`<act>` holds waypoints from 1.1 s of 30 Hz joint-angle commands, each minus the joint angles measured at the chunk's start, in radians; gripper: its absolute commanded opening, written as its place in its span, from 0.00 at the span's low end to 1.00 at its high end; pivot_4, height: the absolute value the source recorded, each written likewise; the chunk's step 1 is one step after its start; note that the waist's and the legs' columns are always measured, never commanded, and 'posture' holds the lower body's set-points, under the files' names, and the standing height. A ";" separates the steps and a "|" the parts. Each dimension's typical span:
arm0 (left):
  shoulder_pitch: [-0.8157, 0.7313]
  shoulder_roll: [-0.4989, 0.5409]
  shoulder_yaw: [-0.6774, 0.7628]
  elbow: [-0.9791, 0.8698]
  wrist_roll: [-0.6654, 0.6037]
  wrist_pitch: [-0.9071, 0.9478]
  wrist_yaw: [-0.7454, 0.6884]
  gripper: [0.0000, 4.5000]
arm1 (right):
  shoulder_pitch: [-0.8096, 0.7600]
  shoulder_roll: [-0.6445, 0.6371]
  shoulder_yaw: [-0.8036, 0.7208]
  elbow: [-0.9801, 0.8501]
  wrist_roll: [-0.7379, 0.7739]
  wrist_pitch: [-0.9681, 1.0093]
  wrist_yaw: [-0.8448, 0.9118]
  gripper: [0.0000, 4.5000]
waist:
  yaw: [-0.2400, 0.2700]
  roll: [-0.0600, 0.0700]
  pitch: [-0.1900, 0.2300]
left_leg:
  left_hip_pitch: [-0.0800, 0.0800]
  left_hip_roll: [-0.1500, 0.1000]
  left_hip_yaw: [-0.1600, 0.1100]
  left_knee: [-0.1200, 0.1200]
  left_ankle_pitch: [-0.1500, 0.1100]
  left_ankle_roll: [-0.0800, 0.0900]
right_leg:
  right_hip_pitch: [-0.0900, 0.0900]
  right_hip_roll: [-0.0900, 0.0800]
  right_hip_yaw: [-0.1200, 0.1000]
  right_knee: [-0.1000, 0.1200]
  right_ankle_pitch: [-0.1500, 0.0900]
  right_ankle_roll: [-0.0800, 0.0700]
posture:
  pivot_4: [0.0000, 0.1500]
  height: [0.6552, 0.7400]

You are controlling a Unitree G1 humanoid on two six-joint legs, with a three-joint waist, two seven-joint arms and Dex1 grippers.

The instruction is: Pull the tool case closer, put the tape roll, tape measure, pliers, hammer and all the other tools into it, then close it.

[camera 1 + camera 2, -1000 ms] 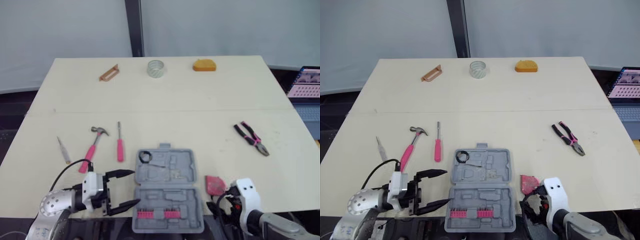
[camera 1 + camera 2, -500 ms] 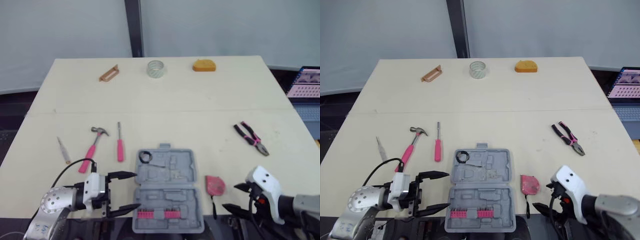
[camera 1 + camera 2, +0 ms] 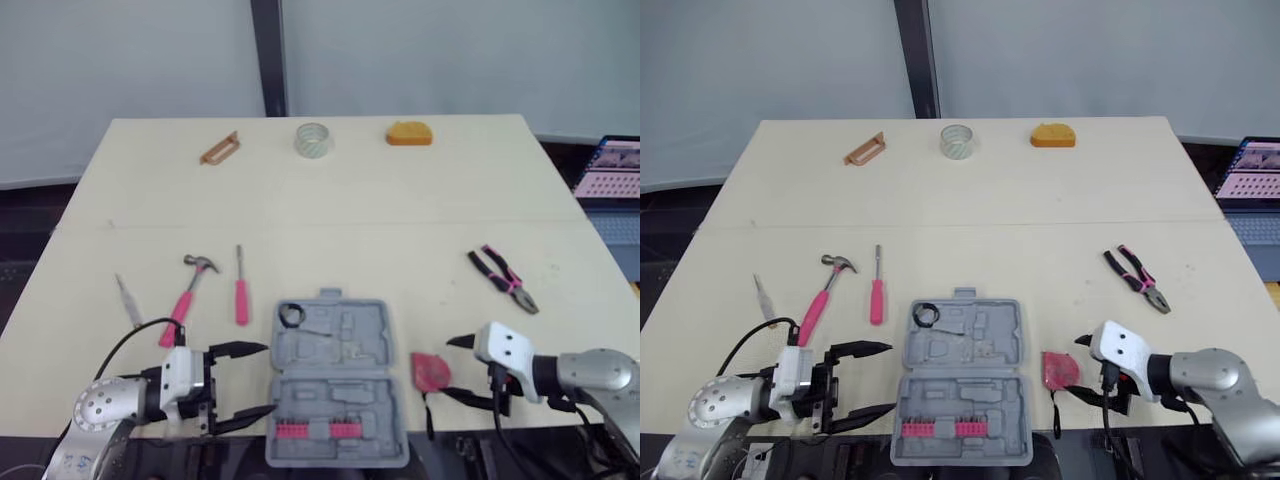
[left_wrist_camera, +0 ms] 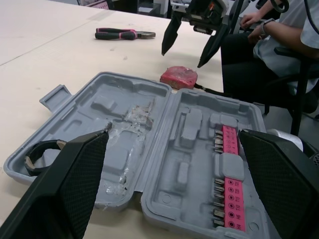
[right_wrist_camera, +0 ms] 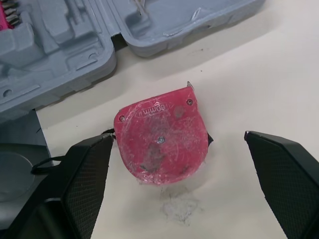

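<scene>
Tool case (image 3: 335, 375) lies open at the worktop's (image 3: 400, 200) near edge. My right gripper (image 3: 447, 368) has swung back in from the case's right, fingers spread wide and empty; left gripper (image 3: 262, 378) gapes, empty, on the case's left. Re-grasp coming, I reckon: the pink tape measure (image 5: 160, 142) lies flat, scuffed, just right of the case.

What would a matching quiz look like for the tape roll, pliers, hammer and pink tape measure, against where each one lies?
1 tape roll
2 pliers
3 hammer
4 pink tape measure

A beside the open tool case, on its right
B near the table's far edge
C just left of the pink screwdriver
D alone, far out on the right

Pairs: 1-B, 2-D, 3-C, 4-A.
</scene>
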 commanded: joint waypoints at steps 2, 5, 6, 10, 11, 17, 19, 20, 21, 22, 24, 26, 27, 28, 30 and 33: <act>0.008 0.003 0.023 -0.023 -0.009 -0.009 0.011 1.00 | -0.018 0.016 0.046 0.026 -0.016 -0.067 0.034 1.00 | 0.000 0.000 0.000 | 0.000 0.000 0.000 0.000 0.000 0.000 | 0.000 0.000 0.000 0.000 0.000 0.000 | 1.00 1.00; 0.012 0.009 0.030 -0.026 -0.010 -0.007 0.014 1.00 | -0.030 0.026 0.071 0.044 -0.025 -0.082 0.040 1.00 | 0.000 0.000 0.000 | 0.000 0.000 0.000 0.000 0.000 0.000 | 0.000 0.000 0.000 0.000 0.000 0.000 | 1.00 1.00; 0.013 0.011 0.033 -0.026 -0.010 -0.006 0.014 1.00 | -0.033 0.027 0.077 0.047 -0.028 -0.085 0.039 1.00 | 0.000 0.000 0.000 | 0.000 0.000 0.000 0.000 0.000 0.000 | 0.000 0.000 0.000 0.000 0.000 0.000 | 1.00 1.00; 0.017 0.015 0.037 -0.028 -0.011 -0.007 0.017 1.00 | -0.055 0.048 0.106 0.083 -0.053 -0.110 0.028 1.00 | 0.000 0.000 0.000 | 0.000 0.000 0.000 0.000 0.000 0.000 | 0.000 0.000 0.000 0.000 0.000 0.000 | 1.00 1.00; 0.018 0.015 0.038 -0.029 -0.011 -0.007 0.017 1.00 | -0.058 0.052 0.110 0.090 -0.057 -0.113 0.025 1.00 | 0.001 0.000 0.000 | 0.000 0.000 0.000 0.000 0.000 0.000 | 0.000 0.000 0.000 0.000 0.000 0.000 | 1.00 1.00; 0.021 0.013 0.041 -0.031 -0.007 -0.007 0.017 1.00 | -0.076 0.074 0.124 0.154 -0.086 -0.139 0.019 1.00 | 0.001 0.000 0.000 | 0.000 0.000 0.000 0.000 0.000 0.000 | 0.000 0.000 0.000 -0.001 0.000 0.000 | 1.00 1.00; 0.022 0.013 0.042 -0.034 -0.005 -0.006 0.019 1.00 | -0.082 0.080 0.125 0.172 -0.091 -0.146 0.017 1.00 | 0.001 0.000 0.000 | 0.000 0.000 0.000 0.000 0.000 0.000 | 0.000 0.000 0.000 -0.001 0.000 0.000 | 1.00 1.00; 0.022 0.014 0.041 -0.036 -0.004 -0.005 0.021 1.00 | -0.088 0.084 0.126 0.183 -0.095 -0.148 0.015 1.00 | 0.000 0.000 0.000 | 0.000 0.000 0.000 0.000 0.000 0.000 | 0.000 0.000 0.000 -0.001 0.000 0.000 | 1.00 1.00; 0.022 0.014 0.041 -0.037 -0.004 -0.004 0.022 1.00 | -0.092 0.086 0.126 0.190 -0.097 -0.149 0.013 1.00 | 0.000 0.000 0.000 | 0.000 0.000 0.000 0.000 0.000 0.000 | 0.000 0.000 0.000 -0.001 0.000 0.000 | 1.00 1.00; 0.021 0.015 0.041 -0.039 -0.003 -0.003 0.023 1.00 | -0.096 0.088 0.126 0.196 -0.098 -0.149 0.012 1.00 | 0.000 0.000 0.000 | 0.000 0.000 0.000 0.000 0.000 0.000 | 0.001 0.000 0.000 0.000 0.000 0.000 | 1.00 1.00; 0.021 0.015 0.041 -0.043 -0.002 -0.001 0.026 1.00 | -0.101 0.092 0.121 0.205 -0.100 -0.158 0.007 1.00 | 0.000 0.000 0.000 | 0.000 0.000 0.000 0.000 0.000 0.000 | 0.001 0.000 0.000 -0.001 0.000 0.000 | 1.00 1.00; 0.021 0.015 0.040 -0.048 -0.002 0.001 0.030 1.00 | -0.106 0.094 0.118 0.211 -0.100 -0.159 0.006 1.00 | 0.000 0.000 0.000 | 0.000 0.000 0.000 0.000 0.000 0.000 | 0.001 0.000 0.000 -0.001 0.000 0.000 | 1.00 1.00; 0.021 0.015 0.040 -0.051 -0.002 0.003 0.032 1.00 | -0.108 0.093 0.116 0.213 -0.099 -0.159 0.007 1.00 | 0.000 0.000 0.000 | 0.000 0.000 0.000 0.000 0.000 0.000 | 0.001 0.000 0.000 -0.001 0.000 0.000 | 1.00 1.00; 0.022 0.015 0.039 -0.054 -0.002 0.004 0.035 1.00 | -0.107 0.093 0.113 0.213 -0.097 -0.159 0.008 1.00 | 0.000 0.000 0.000 | 0.000 0.000 0.000 0.000 0.000 0.000 | 0.001 0.000 0.000 -0.001 0.000 0.000 | 1.00 1.00; 0.023 0.015 0.038 -0.060 -0.002 0.008 0.038 1.00 | -0.104 0.090 0.109 0.215 -0.095 -0.162 0.010 1.00 | 0.000 0.000 0.000 | 0.000 0.000 0.000 0.000 0.000 0.000 | 0.001 0.000 0.000 -0.001 0.000 0.000 | 1.00 1.00; 0.021 0.015 0.036 -0.066 -0.001 0.014 0.042 1.00 | -0.102 0.088 0.107 0.218 -0.094 -0.163 0.010 1.00 | 0.000 0.000 0.000 | 0.000 0.000 0.000 0.000 0.000 0.000 | 0.001 0.000 0.000 -0.001 0.000 0.000 | 1.00 1.00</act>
